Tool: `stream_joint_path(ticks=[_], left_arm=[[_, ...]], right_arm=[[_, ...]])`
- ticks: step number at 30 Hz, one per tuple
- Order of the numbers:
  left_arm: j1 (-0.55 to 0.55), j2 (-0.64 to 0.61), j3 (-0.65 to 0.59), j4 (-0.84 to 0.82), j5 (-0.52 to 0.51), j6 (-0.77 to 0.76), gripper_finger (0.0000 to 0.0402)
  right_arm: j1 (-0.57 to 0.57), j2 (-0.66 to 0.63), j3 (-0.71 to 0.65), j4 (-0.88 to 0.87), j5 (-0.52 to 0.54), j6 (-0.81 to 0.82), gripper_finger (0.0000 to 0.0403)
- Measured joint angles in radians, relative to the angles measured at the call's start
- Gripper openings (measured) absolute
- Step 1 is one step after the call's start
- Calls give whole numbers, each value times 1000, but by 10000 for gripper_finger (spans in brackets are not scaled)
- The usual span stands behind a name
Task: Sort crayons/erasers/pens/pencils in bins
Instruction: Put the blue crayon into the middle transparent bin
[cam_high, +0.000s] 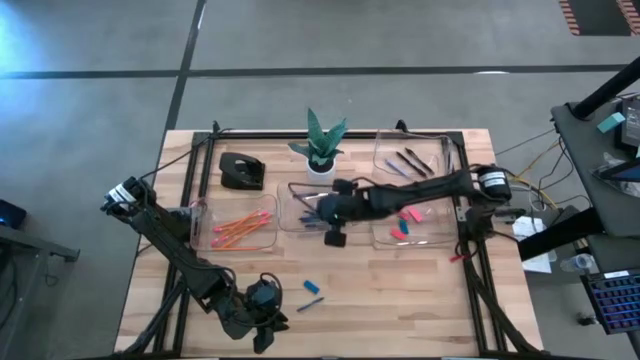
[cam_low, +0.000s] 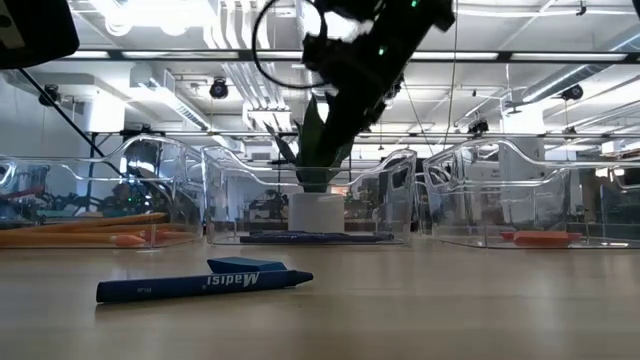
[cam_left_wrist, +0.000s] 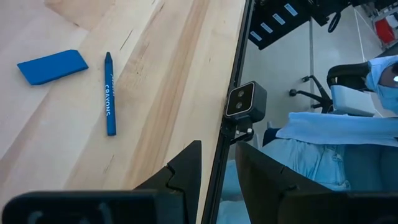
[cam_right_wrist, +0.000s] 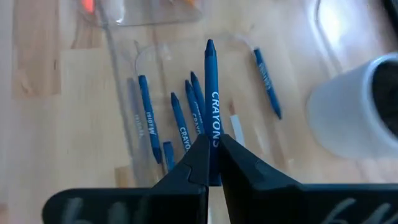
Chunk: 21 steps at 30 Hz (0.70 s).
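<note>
The left gripper (cam_high: 262, 335) waits raised at the table's (cam_high: 400, 300) near edge, its fingers (cam_left_wrist: 180, 171) a little apart and holding nothing. Just beside it on the table lie a loose crayon (cam_left_wrist: 109, 93) and a blue eraser (cam_left_wrist: 53, 66), not yet sorted.

The right gripper (cam_right_wrist: 211, 152) hangs over the middle bin (cam_right_wrist: 149, 53), fingers clamped on a crayon (cam_right_wrist: 211, 87) that points out ahead of them. To finish well, I judge it should come lower, level the crayon alongside those already inside, and let go clear of the rim and the plant pot (cam_right_wrist: 357, 106).

Left bin (cam_high: 268, 238): orange pencils (cam_high: 240, 228). Middle bin: several crayons (cam_right_wrist: 180, 124). Far right bin (cam_high: 382, 150): pens (cam_high: 412, 162). Near right bin (cam_high: 440, 238): pink erasers (cam_high: 405, 222).
</note>
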<state>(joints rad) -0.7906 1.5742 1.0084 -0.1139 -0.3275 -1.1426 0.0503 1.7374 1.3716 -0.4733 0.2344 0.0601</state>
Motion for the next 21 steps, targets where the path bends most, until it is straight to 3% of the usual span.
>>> stream_joint_path(ticks=[4,12,21], left_arm=[[0,0,0,0,0,7,85],[0,0,0,0,0,32,85],[0,0,-1,-1,-3,33,85]], right_arm=[[-66,33,0,6,-107,30,13],[-138,75,0,6,-192,86,13],[-189,83,0,13,-183,321,13]])
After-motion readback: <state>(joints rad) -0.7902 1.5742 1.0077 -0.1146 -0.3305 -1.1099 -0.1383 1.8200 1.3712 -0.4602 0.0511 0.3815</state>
